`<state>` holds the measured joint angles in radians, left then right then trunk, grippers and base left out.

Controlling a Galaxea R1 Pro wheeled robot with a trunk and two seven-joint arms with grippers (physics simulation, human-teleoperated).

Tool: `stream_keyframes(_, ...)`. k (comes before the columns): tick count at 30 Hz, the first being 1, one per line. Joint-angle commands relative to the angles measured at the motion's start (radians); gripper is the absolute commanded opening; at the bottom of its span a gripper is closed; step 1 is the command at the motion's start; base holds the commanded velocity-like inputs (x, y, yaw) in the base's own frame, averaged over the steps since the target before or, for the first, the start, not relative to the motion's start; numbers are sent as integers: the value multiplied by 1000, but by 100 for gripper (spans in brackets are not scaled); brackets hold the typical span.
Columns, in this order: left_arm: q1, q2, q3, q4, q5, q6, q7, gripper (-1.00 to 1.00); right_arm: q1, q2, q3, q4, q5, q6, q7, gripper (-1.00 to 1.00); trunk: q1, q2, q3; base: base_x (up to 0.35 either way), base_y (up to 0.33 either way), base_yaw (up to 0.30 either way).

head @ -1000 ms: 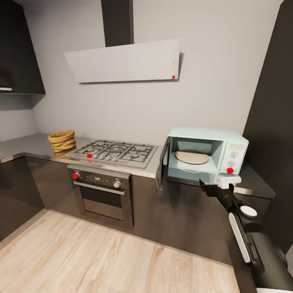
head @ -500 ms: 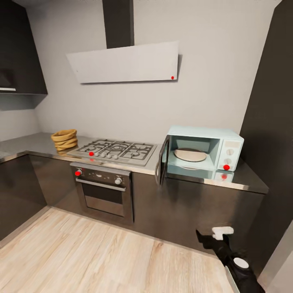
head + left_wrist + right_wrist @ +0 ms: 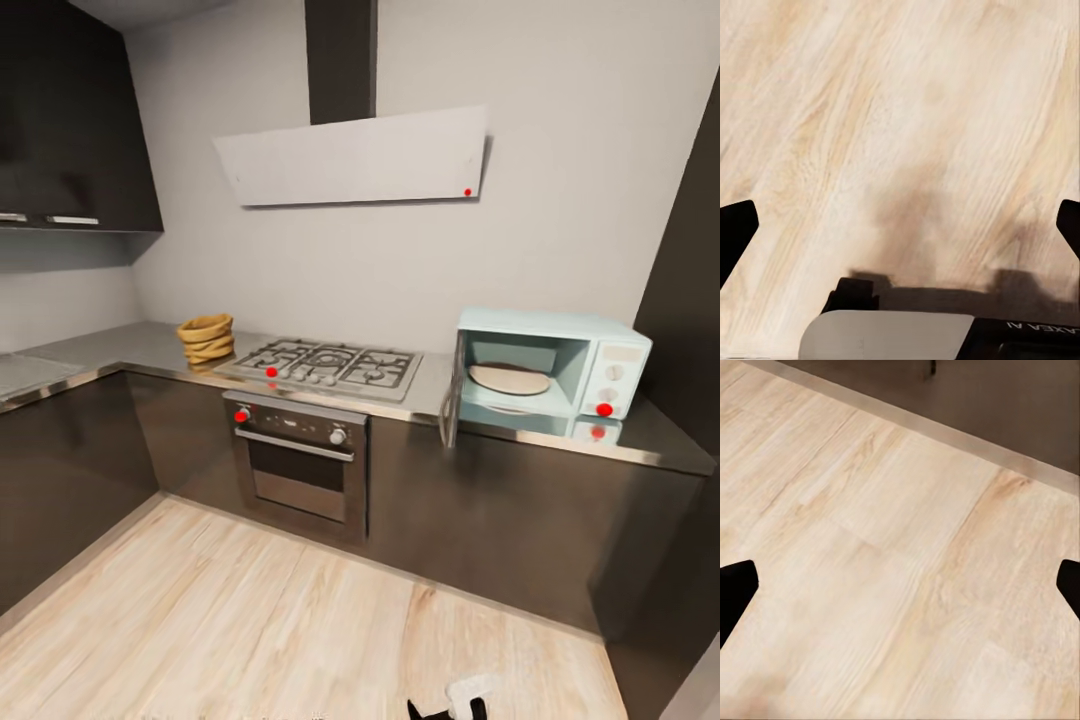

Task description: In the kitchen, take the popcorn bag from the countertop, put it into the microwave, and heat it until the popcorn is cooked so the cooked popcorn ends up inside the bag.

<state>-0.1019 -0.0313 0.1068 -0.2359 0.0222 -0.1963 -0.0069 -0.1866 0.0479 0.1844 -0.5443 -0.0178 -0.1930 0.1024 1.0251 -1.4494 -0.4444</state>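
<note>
Bag (image 3: 206,338) sits on the worktop (image 3: 150,348), left of the hob (image 3: 330,366), well apart from the microwave (image 3: 548,366). Microwave door (image 3: 449,392) hangs open, turntable bare: likely readied so the bag can go straight in. Left end effector (image 3: 900,225) and right end effector (image 3: 900,585) both spread wide, empty, pointed at the floor (image 3: 260,620), probably stowed low for driving. Bag not yet taken.
</note>
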Motion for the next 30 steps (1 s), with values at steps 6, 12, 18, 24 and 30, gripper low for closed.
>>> stream_keyframes(6,0,-1,4,2,2,-3,-1,100,-1,1,2,3,-1,-3,3,100,0,-1,-1,-1,349,281)
stream_keyframes(12,1,-1,5,2,2,-2,-1,100,-1,2,7,4,0,-3,5,100,0,-1,-4,3,350,223)
stream_keyframes(18,-1,4,8,5,2,1,-1,100,-3,1,3,4,-2,2,5,100,0,-1,-7,144,350,241)
stream_keyframes(24,-11,7,8,6,3,49,-1,100,-2,-6,11,3,7,0,5,100,0,-1,-11,200,334,121)
stream_keyframes(30,-14,7,8,6,2,53,-1,100,-2,-8,12,3,7,0,5,100,0,-1,-11,270,273,5)
